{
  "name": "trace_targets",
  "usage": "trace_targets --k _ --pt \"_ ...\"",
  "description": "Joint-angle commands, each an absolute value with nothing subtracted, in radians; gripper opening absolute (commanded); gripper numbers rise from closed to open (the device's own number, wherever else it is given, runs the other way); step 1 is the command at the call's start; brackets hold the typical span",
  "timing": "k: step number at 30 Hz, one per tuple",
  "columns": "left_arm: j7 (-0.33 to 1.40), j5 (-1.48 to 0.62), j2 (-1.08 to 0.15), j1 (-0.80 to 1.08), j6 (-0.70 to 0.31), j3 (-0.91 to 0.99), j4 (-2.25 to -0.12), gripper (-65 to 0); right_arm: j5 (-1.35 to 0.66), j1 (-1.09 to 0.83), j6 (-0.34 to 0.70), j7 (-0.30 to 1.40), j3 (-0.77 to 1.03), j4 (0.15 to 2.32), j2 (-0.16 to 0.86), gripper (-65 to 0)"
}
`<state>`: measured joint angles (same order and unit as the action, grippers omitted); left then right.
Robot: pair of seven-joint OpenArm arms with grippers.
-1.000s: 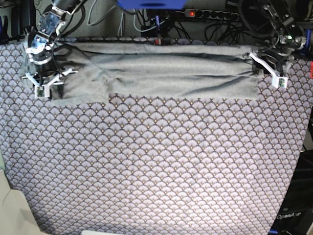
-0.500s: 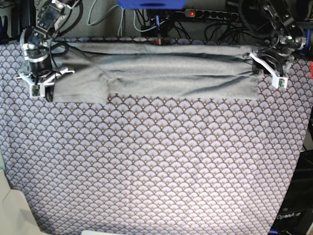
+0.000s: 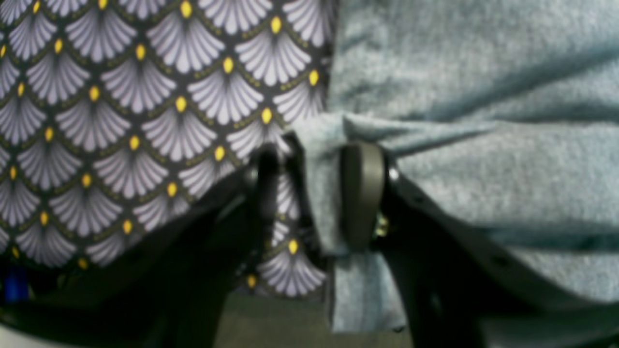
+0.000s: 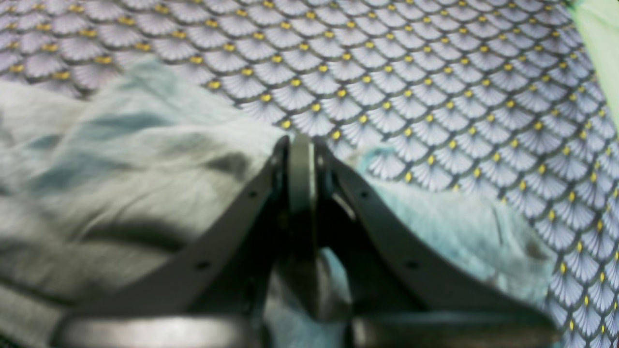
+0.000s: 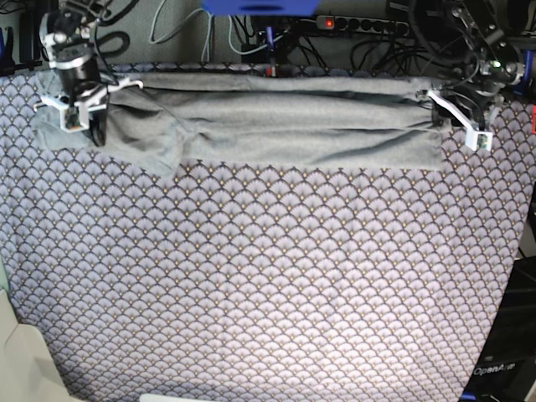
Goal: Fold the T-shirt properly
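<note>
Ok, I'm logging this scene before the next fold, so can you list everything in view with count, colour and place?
T-shirt: one, light grey, folded into a long band across the far edge of the table.
Patterned cloth: one, purple-grey fan scales with yellow dots, covering the table under the shirt.
Power strip: one, dark with a red light, behind the table among black cables.
Blue object: one, top centre, cut off by the frame.
Left gripper: one, dark, part open at the shirt's edge, at the base view's right.
Right gripper: one, grey, shut on the shirt, at the base view's left.
</note>
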<state>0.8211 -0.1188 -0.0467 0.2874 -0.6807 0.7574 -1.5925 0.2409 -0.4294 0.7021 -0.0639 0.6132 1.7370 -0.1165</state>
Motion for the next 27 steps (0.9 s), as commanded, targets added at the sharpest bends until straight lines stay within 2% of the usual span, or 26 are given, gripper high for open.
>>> trace_targets --k 1,7,17,23,27 --pt "0.924 -0.061 -0.038 0.312 -0.698 0.753 -1.583 -41.7 0.205 -0.447 0.698 -0.093 0.616 1.767 -0.111 -65.0" --pt "0.924 -0.061 -0.042 0.311 -0.698 0.753 -1.583 -41.7 0.170 -0.526 0.698 -0.099 0.615 1.776 -0.107 -65.0" --pt "0.923 -0.061 -0.044 0.312 -0.698 0.753 -1.583 -41.7 0.170 -0.633 0.698 -0.283 0.625 1.770 -0.108 -65.0" --pt "0.923 -0.061 -0.073 0.314 -0.698 0.753 -1.577 -41.7 0.170 -0.627 0.698 -0.291 0.657 1.738 -0.104 -65.0" --pt "0.923 -0.061 -0.084 0.314 -0.698 0.774 -1.573 -41.7 0.168 -0.613 0.698 -0.291 0.671 1.704 -0.054 -65.0"
